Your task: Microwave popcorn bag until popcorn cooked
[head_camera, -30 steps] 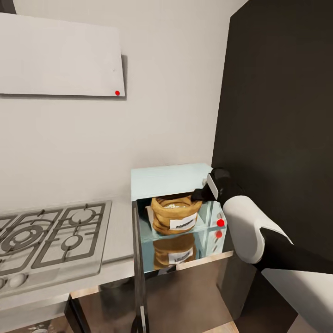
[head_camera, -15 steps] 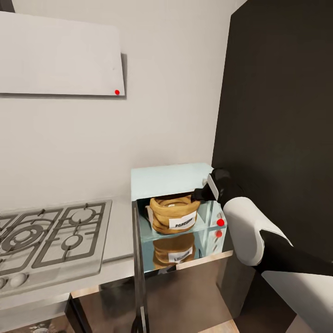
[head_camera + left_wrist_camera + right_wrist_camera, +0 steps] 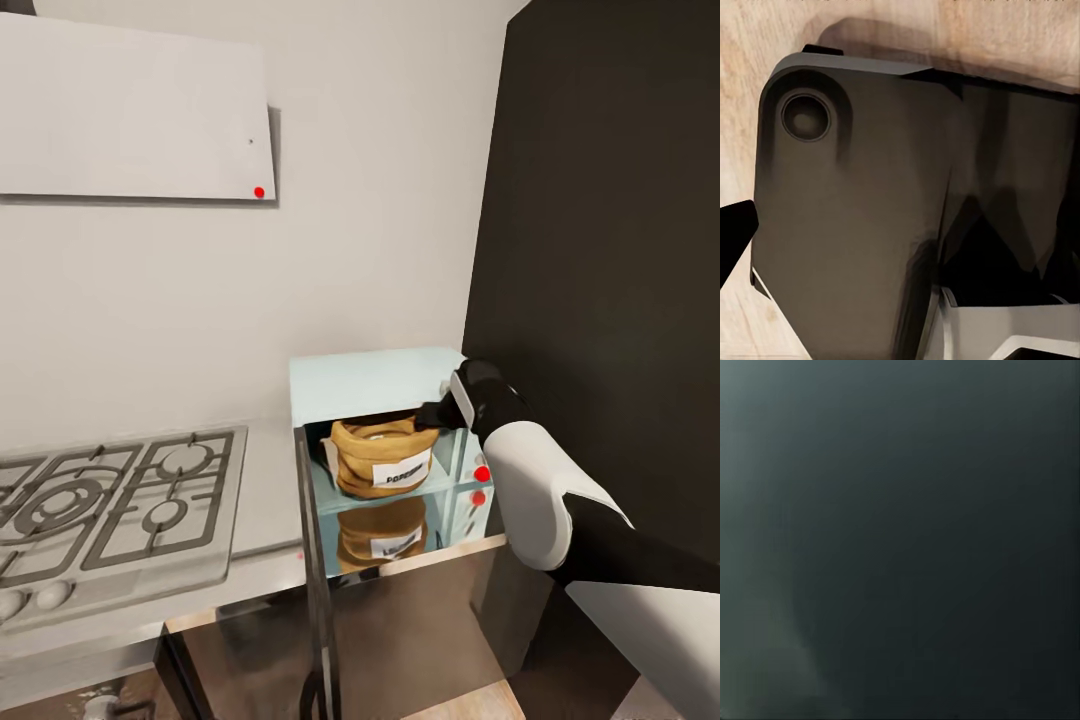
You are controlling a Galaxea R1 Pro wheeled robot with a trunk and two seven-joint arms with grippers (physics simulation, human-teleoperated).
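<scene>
1. Jaws first: on my left gripper I cannot tell how they stand; its wrist view gives a dark rounded panel with a round knob-like disc over pale wood, and one black tip at the edge.
2. My right gripper [image 3: 432, 414] reaches into the top of the microwave's mouth, at the bag's rim, but the fingers are hidden behind the wrist, so whether they are spread or pinched I cannot say. Its wrist view is a dark grey blur.
3. Far left in the head view lies the hob [image 3: 110, 505], with the white hood [image 3: 130, 110] on the wall above it.
4. Next comes the grey countertop [image 3: 265, 490], bare between hob and oven.
5. The microwave [image 3: 375, 380] stands on it, its door [image 3: 318, 590] swung out toward me, edge-on.
6. The bag [image 3: 385, 455] sits upright inside the cavity, label facing out, mirrored in the shiny floor below.
7. I judge the bag light and soft: thin paper that will crumple under a hard squeeze and tip easily. The rolled rim looks the firmest hold, pinched gently from above.
8. My right forearm [image 3: 530, 490] crosses the opening's right side, near the red control dot [image 3: 482, 474]; it must clear before the door shuts.
</scene>
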